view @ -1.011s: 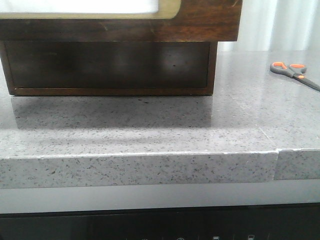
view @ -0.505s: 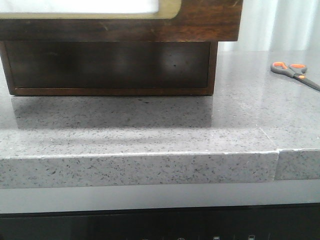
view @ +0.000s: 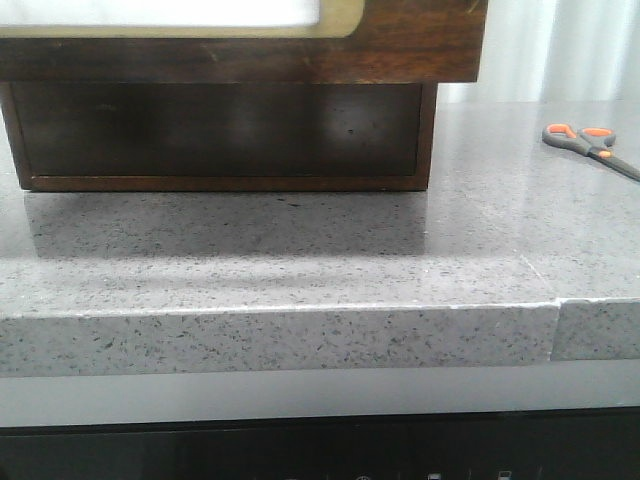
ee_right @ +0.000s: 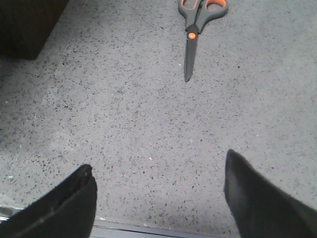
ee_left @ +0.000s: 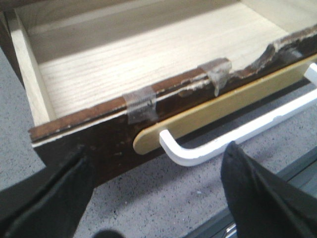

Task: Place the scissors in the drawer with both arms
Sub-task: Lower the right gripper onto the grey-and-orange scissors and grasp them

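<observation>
The scissors (view: 588, 146), grey-handled with orange-lined loops, lie flat on the counter at the far right; they also show in the right wrist view (ee_right: 196, 30), blades shut, well beyond my fingers. The drawer (view: 400, 45) is pulled out, its dark scratched front with the gold-rimmed white panel filling the front view's top. In the left wrist view its pale wood inside (ee_left: 148, 54) is open and bare, with a white handle (ee_left: 233, 136) on a gold strip. My left gripper (ee_left: 156, 168) is open just before that handle, holding nothing. My right gripper (ee_right: 158, 178) is open and holding nothing.
The dark cabinet body (view: 220, 135) stands under the pulled-out drawer on the grey speckled stone counter (view: 300, 250). The counter's front edge (view: 280, 340) has a seam at the right. A dark cabinet corner (ee_right: 27, 25) shows in the right wrist view.
The front view has shifted very slightly; the scissors and the drawer front sit a touch further right in frame. Nothing was grasped or released.
</observation>
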Robot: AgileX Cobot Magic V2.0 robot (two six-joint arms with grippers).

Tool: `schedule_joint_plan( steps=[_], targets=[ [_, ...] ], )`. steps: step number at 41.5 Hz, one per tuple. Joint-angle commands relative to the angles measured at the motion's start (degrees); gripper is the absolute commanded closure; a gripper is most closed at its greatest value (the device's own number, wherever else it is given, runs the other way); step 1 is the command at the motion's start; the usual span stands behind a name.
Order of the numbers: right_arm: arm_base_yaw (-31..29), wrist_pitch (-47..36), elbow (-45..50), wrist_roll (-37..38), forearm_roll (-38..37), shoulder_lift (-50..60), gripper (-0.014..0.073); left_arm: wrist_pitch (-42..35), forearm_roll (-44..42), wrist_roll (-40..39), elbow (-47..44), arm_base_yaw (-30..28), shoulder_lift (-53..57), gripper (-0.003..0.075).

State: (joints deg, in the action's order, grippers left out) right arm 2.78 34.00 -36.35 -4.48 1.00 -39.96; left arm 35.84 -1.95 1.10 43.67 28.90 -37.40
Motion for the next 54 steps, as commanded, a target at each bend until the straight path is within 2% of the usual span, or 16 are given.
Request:
schedule_joint_plan(
  steps=[1,11,24,37,54],
  targets=[
    [-0.47,-4.65,-1.96,-0.33,-0.42,-0.14,0.0034,-5.47,0.14,-0.77,2.08,0.56,0.05,0.0195],
    [-1.91,-0.80,-6.50,1.35,-0.42,-5.39,0.0034,-5.47,0.14,-0.77,2.08,0.56,0.05,0.0195],
    [-11.25,9.43,-19.99,0.85,1.31,-22.42,0.0034,-5.47,0.14,-0.77,2.08,0.56,0.05,0.0195],
    [-11.18,15.55,-35.00,-7.57,10.05,-40.68,0.0034,-5.47,0.14,-0.77,2.08,0.56,0.05,0.0195],
    [-9.36,18.74,-52.73,-8.45,10.19,-59.60,0.0034,-5.47,0.14,-0.77,2.08,0.56,0.05,0.0195]
  ],
)
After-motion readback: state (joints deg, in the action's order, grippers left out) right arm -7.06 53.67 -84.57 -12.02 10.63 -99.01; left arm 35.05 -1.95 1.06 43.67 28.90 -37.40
